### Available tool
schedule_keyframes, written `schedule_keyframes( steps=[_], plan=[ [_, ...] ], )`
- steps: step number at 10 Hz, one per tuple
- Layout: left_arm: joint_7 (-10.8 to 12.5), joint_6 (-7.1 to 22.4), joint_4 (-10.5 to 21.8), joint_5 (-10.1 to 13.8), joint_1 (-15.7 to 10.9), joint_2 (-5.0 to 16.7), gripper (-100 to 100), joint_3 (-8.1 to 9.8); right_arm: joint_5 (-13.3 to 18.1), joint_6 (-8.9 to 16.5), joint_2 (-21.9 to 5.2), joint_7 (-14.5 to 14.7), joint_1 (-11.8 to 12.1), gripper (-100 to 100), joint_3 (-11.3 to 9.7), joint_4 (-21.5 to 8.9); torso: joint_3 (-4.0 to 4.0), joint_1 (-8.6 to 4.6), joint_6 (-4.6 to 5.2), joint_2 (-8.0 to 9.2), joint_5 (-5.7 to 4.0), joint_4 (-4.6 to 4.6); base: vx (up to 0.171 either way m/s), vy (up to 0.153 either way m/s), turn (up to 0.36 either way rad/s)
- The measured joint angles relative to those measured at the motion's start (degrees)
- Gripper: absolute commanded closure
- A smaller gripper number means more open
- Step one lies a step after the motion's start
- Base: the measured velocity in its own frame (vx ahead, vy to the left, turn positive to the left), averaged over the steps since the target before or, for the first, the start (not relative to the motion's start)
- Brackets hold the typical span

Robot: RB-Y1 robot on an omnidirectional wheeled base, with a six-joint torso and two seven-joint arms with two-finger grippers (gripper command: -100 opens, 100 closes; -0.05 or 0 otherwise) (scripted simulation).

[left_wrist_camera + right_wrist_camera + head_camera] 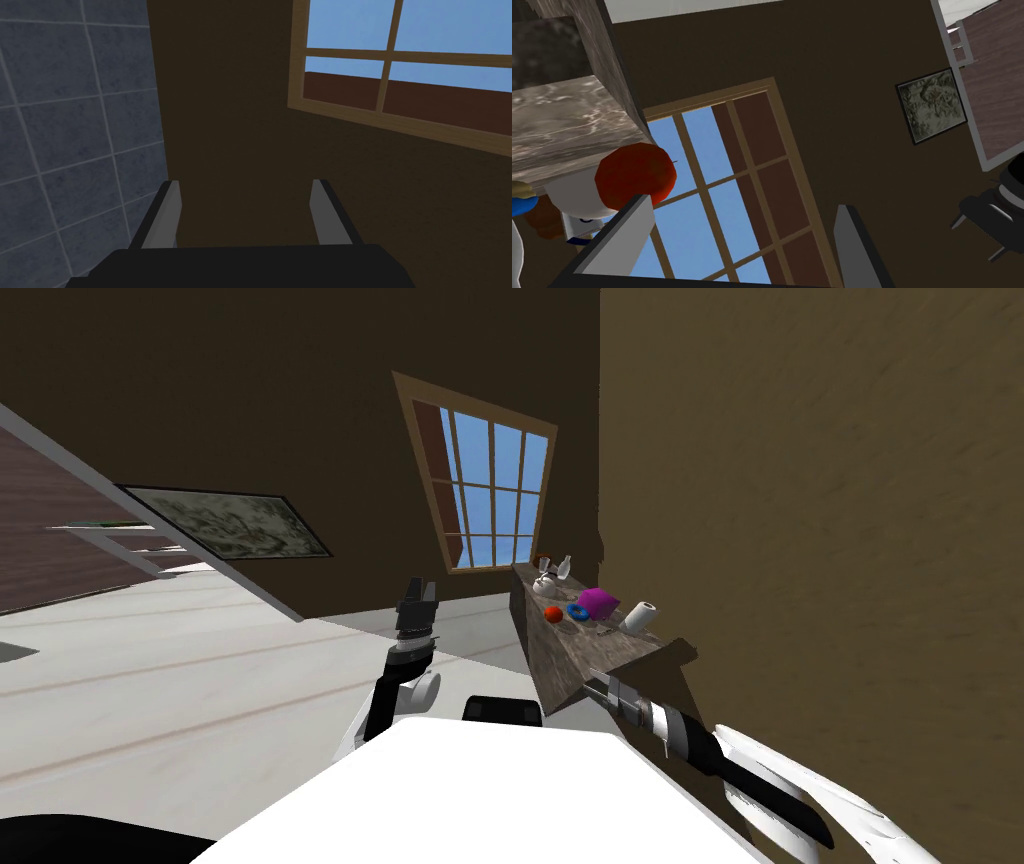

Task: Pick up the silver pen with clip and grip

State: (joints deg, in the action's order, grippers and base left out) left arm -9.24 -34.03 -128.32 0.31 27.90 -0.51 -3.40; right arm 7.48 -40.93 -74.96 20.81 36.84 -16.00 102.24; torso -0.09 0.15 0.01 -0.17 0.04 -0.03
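While the left gripper (246, 182) and right gripper (743, 202) both gape wide, the counter (565, 653) carries one red ball (552, 614), one purple block (598, 602), one white roll (640, 615) and, toward its near end, the thin pen (607, 633).

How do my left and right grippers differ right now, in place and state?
The left gripper is raised, apart from the counter; the right gripper is at the counter's near end. Nothing is near the left's fingers; a red round thing shows beside one of the right's fingers. Both are open and hold nothing.
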Motion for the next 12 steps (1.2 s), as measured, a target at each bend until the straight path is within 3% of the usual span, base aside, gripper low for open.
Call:
schedule_keyframes(
  steps=[1, 4, 6, 10, 12],
  plan=[
    [0.00, 0.00, 0.00, 0.00, 0.00, 0.00, 0, 0.00, 0.41, -0.55, -1.80, 1.08, 0.66, -100, 0.01, -0.79, 0.00, -0.02, 0.04, 0.00, 0.00, 0.00, 0.070, 0.036, 0.134],
    [0.00, 0.00, 0.00, 0.00, 0.00, 0.00, 0, 0.00, 3.34, -1.15, -6.80, 4.29, -0.45, -100, -2.16, -4.35, -0.02, -0.05, 0.02, -0.02, -0.01, -0.01, 0.058, 0.026, 0.090],
    [0.00, 0.00, 0.00, 0.00, 0.00, 0.00, 0, 0.00, 4.76, -0.74, -10.23, 6.80, 0.48, -100, -2.60, -4.89, -0.03, -0.05, 0.01, -0.04, -0.01, -0.01, 0.068, 0.020, 0.105],
    [0.00, 0.00, 0.00, 0.00, 0.00, 0.00, 0, 0.00, 8.58, -0.23, -15.97, 10.82, -0.53, -100, -4.99, -7.94, -0.04, -0.07, 0.02, -0.06, -0.02, -0.02, 0.082, 0.015, 0.117],
    [0.00, 0.00, 0.00, 0.00, 0.01, 0.01, 0, 0.01, 11.83, -0.23, -18.32, 13.20, -2.18, -100, -7.18, -10.79, -0.09, -0.14, 0.04, -0.13, -0.03, -0.04, 0.088, -0.010, 0.072]
  ],
)
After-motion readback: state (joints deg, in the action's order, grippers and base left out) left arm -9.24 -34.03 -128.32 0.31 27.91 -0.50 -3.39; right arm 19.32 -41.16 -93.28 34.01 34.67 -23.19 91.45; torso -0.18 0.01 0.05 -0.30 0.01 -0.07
